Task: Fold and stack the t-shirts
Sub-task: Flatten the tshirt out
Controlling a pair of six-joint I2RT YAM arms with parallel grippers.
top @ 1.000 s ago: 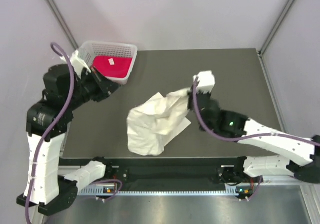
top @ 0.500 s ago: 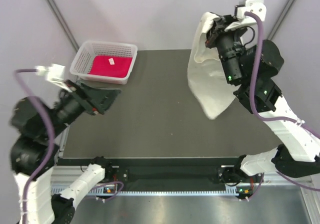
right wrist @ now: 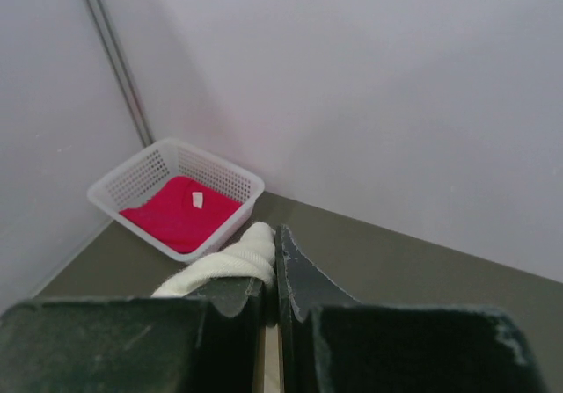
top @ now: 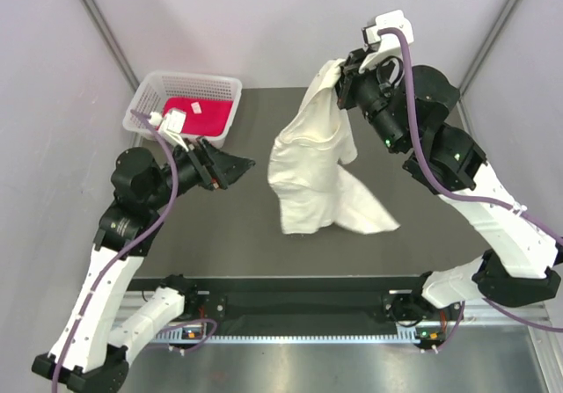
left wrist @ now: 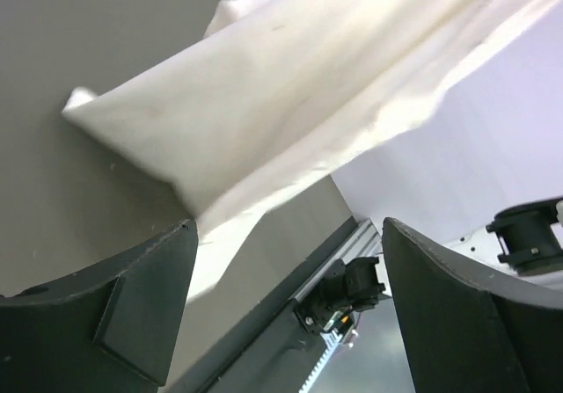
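Your right gripper (top: 346, 78) is clamped on the cream t-shirt (top: 315, 160), which hangs lengthwise from upper centre down to the table (top: 220, 226). Your left gripper (top: 236, 164), fingers spread and empty, points at its left edge, seemingly not touching. The red t-shirt (top: 195, 114) lies in the basket (top: 189, 81), upper left.

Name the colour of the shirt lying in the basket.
Bright red-magenta shirt, small white tag; the right wrist view shows it best.

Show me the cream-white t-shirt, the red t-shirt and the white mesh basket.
Cream-white cloth t-shirt (top: 310, 169), top view, middle of the hanging body.
Red-magenta cloth t-shirt (top: 199, 120), top view, surface just below its white tag.
White plastic mesh basket (top: 195, 77), top view, far rim.
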